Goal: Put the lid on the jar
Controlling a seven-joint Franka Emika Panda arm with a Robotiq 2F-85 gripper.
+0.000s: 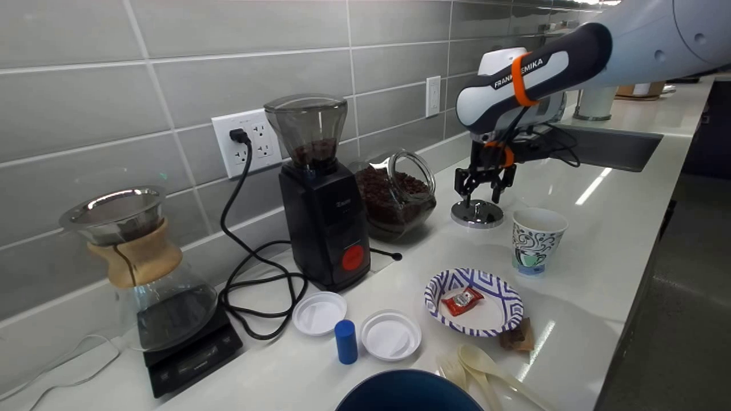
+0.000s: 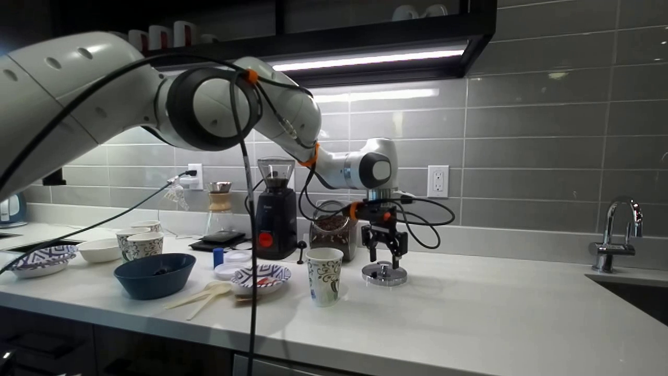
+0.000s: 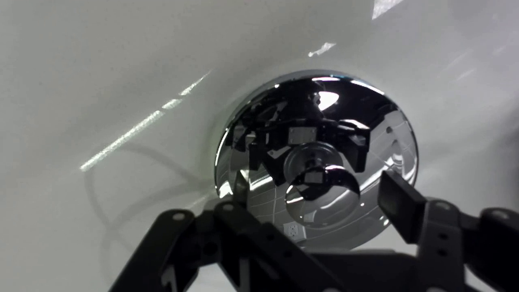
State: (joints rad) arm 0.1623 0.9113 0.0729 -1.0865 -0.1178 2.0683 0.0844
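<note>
The lid, a shiny round metal disc with a knob on top, lies flat on the counter in both exterior views [image 1: 478, 219] [image 2: 385, 278]. In the wrist view the lid [image 3: 365, 134] mirrors the gripper, and its round knob [image 3: 323, 198] faces up. My gripper [image 1: 481, 198] is open and points down just above the lid; it also shows in an exterior view [image 2: 384, 261] and in the wrist view [image 3: 314, 184]. Its fingers stand apart on either side of the knob. The clear glass jar [image 1: 394, 200] [image 2: 334, 235] holds dark beans. Its round mouth is open and faces outward at a slant.
A black grinder [image 1: 322, 222] stands beside the jar. A patterned cup [image 1: 537, 240] stands near the lid. A patterned plate [image 1: 474, 302] with a red wrapper, white discs [image 1: 391, 335], a blue cap [image 1: 346, 341] and a blue bowl [image 2: 155, 275] lie further along. Cables hang from the arm.
</note>
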